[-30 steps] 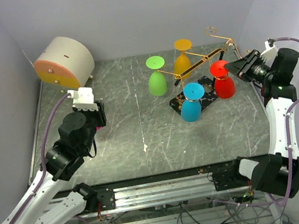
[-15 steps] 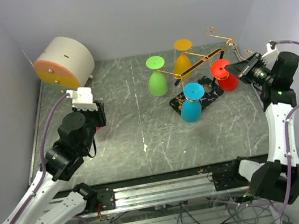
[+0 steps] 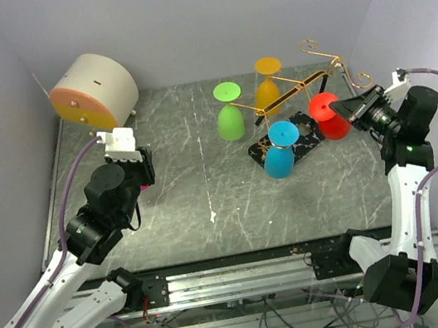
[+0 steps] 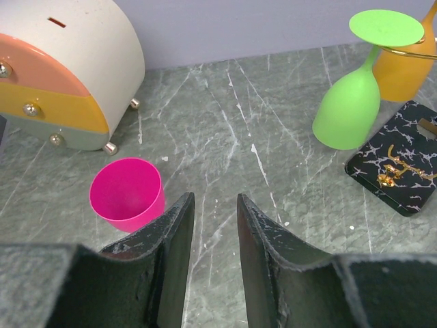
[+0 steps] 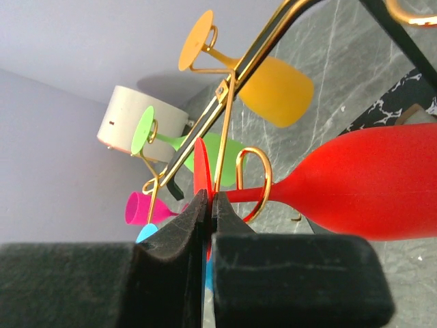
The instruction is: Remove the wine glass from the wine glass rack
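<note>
The wine glass rack is a gold wire stand on a black base at the back right. A red wine glass hangs upside down at its right end. My right gripper is shut on the glass's thin foot disc. In the right wrist view the gripper pinches the red disc, and the glass's stem runs through a gold hook loop to the red bowl. My left gripper is nearly shut and empty, high over the table at the left.
Green, orange and blue wine glasses hang on the rack. A pink cup stands just ahead-left of my left fingers. A cream bread-bin-shaped box sits at the back left. Walls close in on both sides.
My right gripper has shut on the red glass's foot and shifted slightly nearer, and the glass has swung a little. The left arm has not moved.
</note>
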`<state>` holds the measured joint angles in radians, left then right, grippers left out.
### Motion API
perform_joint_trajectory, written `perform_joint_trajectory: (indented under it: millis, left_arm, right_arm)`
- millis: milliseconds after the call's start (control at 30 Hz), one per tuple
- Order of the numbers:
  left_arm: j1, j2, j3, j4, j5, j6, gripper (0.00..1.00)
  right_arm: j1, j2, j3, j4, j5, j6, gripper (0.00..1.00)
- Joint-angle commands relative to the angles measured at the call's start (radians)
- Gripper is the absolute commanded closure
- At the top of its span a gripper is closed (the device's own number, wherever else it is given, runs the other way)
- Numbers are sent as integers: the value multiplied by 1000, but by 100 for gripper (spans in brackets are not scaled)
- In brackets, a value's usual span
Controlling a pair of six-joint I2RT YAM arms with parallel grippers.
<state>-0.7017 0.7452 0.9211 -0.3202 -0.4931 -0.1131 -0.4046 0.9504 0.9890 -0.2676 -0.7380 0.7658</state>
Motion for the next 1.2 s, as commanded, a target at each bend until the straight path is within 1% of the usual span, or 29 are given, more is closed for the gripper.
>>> perform_joint_trajectory:
  millis: [0,167,300,700,800,933,1067,1167]
  left_arm:
    - [11,-2,-1,9,18,-15,58]
    - [15,0,0,9,25,-16,58]
    - [18,-1,-1,8,28,-17,58]
    - [29,-4,1,7,23,-25,57]
    - [31,-6,0,9,24,-24,57]
    - [37,-7,-1,9,23,-26,56]
    - [40,-6,-1,8,30,-27,56]
    - [42,-2,1,9,34,-30,56]
  right_arm:
    - [0,-6,-24,-13,-62,6,100]
    - [-1,-15,-44,30,-102,32,100]
    - [-1,7,-33,75,-110,52,100]
    - [0,163,-2,337,-107,179,100]
    - [0,173,-8,393,-92,215,100]
    - [0,131,-3,350,-5,188,100]
    - [-1,69,8,230,102,123,100]
    - [-1,16,64,128,210,75,100]
